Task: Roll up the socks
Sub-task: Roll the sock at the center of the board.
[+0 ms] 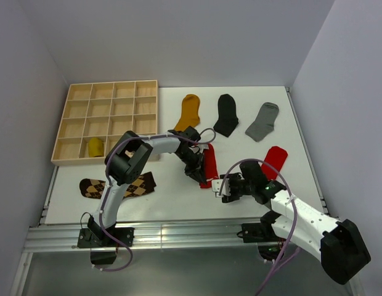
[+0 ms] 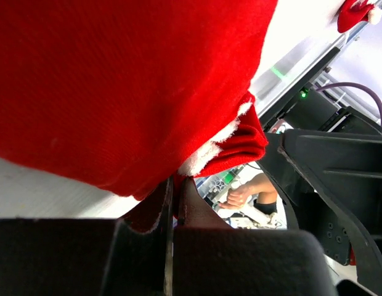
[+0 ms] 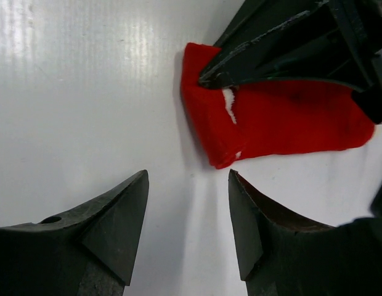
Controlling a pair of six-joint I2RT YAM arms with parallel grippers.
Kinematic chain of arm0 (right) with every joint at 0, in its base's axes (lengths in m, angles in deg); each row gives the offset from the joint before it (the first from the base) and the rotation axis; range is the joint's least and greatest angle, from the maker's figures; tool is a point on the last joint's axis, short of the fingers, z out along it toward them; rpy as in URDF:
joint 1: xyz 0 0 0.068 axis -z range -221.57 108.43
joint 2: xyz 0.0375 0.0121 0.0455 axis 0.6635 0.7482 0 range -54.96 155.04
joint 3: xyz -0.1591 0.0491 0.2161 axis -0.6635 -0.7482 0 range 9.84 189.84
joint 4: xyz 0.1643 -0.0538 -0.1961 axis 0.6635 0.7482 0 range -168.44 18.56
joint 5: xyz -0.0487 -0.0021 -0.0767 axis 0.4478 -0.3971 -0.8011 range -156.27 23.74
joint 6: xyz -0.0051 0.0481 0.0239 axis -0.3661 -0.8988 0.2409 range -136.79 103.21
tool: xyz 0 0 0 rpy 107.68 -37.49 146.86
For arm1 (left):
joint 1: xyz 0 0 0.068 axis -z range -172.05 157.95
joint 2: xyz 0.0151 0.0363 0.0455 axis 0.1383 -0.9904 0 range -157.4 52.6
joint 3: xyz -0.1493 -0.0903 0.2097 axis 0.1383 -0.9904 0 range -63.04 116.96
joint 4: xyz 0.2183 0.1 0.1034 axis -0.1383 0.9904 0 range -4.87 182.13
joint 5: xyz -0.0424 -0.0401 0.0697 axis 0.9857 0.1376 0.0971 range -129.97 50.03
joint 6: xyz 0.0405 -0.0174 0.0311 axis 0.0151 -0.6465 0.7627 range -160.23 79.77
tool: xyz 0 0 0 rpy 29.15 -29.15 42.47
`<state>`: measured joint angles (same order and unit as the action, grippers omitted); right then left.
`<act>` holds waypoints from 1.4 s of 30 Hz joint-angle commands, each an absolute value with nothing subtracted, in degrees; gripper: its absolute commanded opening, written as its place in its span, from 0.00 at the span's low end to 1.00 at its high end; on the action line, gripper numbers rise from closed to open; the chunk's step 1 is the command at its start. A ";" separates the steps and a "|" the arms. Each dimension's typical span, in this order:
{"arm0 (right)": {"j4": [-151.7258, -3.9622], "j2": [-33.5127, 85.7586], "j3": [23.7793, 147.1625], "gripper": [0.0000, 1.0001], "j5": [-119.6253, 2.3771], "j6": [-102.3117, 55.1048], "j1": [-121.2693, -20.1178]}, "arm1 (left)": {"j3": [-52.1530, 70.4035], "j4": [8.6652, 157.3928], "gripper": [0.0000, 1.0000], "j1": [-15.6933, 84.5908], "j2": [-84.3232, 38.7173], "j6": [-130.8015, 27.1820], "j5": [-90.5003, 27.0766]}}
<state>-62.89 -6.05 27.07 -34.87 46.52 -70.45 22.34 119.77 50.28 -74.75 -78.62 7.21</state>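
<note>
My left gripper (image 1: 196,171) clamps red sock (image 1: 209,163) cuff, right gripper (image 3: 188,176) wide, empty; one mustard roll (image 1: 95,147) in wooden tray (image 1: 111,82), rest flat

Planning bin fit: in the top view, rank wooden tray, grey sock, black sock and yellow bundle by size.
1. wooden tray
2. grey sock and black sock, which look alike
3. yellow bundle

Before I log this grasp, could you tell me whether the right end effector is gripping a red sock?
No, the right end effector stands open over the bare table, and the red sock lies beyond it.
</note>
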 commanded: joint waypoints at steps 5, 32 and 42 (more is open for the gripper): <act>-80.44 -5.57 22.93 0.62 -44.99 48.69 -76.63 | 23.62 122.14 0.00 49.79 -76.51 -78.11 5.46; -90.33 8.07 23.01 0.15 -54.59 48.17 -89.47 | 20.72 119.24 0.16 49.35 -73.00 -79.51 4.76; -65.18 7.87 35.93 0.11 -38.17 41.66 -84.29 | 9.05 99.14 0.44 48.56 -60.08 -91.29 -1.03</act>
